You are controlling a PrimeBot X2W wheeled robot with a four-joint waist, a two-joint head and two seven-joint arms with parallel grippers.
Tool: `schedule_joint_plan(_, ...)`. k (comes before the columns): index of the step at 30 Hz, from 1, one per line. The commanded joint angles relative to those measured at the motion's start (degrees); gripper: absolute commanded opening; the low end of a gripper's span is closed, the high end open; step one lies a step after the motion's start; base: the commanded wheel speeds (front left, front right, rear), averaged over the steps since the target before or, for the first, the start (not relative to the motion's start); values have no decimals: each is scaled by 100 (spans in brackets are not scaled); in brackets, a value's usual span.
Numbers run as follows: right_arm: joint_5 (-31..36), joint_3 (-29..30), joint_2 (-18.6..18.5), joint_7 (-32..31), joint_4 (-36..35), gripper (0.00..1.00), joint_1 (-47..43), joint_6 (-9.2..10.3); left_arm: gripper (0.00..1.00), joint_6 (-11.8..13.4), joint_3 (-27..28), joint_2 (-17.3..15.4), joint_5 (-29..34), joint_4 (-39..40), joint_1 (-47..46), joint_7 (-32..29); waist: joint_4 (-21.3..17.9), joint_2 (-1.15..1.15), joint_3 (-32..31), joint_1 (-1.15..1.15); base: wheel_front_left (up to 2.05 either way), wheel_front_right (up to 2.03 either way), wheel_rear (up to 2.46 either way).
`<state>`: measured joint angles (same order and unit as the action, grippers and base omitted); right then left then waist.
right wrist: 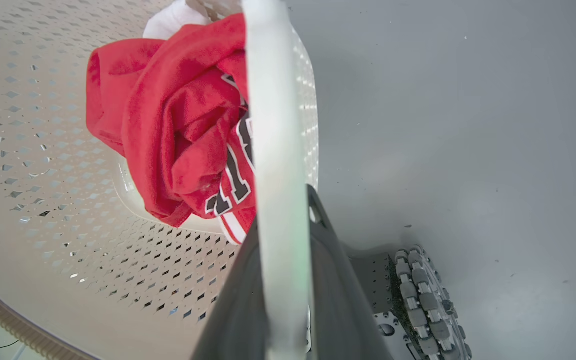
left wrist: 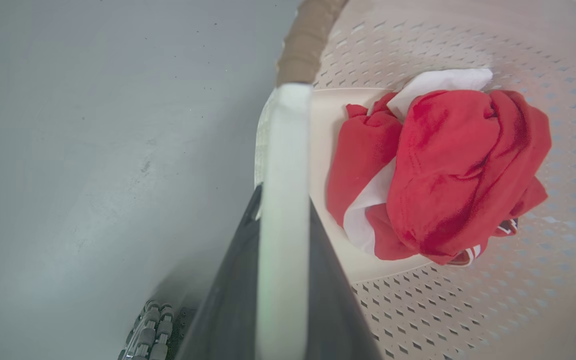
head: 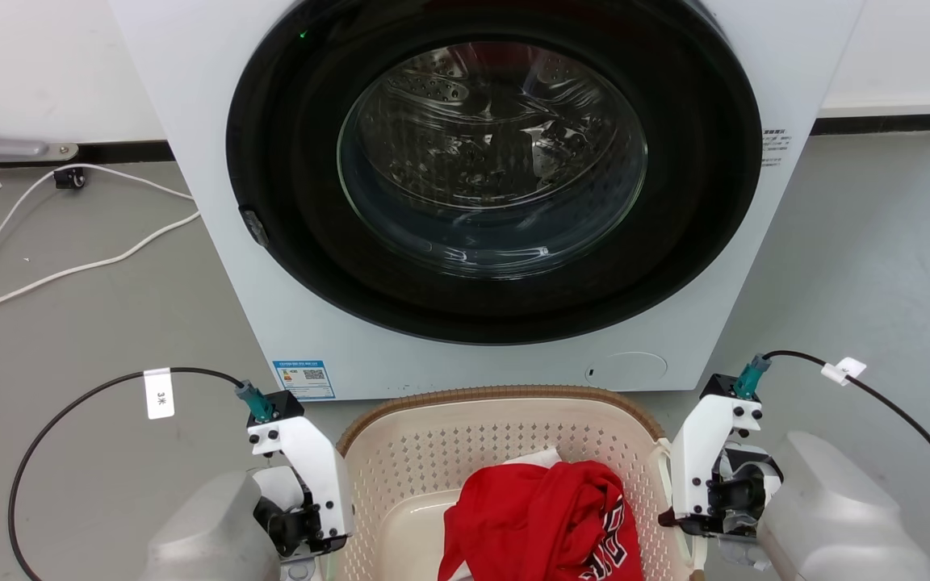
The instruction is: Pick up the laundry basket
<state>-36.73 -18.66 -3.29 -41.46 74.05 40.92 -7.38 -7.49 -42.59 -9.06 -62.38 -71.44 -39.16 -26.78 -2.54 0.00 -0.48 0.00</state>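
Note:
The laundry basket (head: 433, 452) stands on the floor at the bottom middle of the head view, cream with perforated walls and a brown rim (head: 497, 394). Inside it lies a red and white garment (head: 546, 516). In the left wrist view my left gripper (left wrist: 284, 196) is shut on the basket's white side handle (left wrist: 288, 145), beside the basket wall (left wrist: 468, 40). On the other side my right gripper (right wrist: 283, 206) is shut on the other white handle (right wrist: 268, 100), with the red garment (right wrist: 178, 115) close behind it. Both wrists (head: 303, 476) (head: 707, 468) flank the basket.
A white front-loading washer (head: 215, 242) with its round door (head: 493, 161) closed stands just beyond the basket. A white cable (head: 69, 266) runs over the grey floor at the left. My base's wheels (left wrist: 150, 330) (right wrist: 423, 300) are near the basket's sides.

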Motion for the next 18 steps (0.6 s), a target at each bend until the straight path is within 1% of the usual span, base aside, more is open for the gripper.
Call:
schedule_joint_plan(1, -67, 18, 72, 8, -30, 0, -29, -21, 0, 2, -11, 27, -54, 3, -50, 30, 2, 0, -2, 0, 0, 0, 0)
schedule_joint_plan(18, -146, -59, 73, 40, -30, 0, -43, -21, 0, 2, -103, 14, -155, 8, -38, 35, -4, 0, -26, 0, 0, 0, 0)
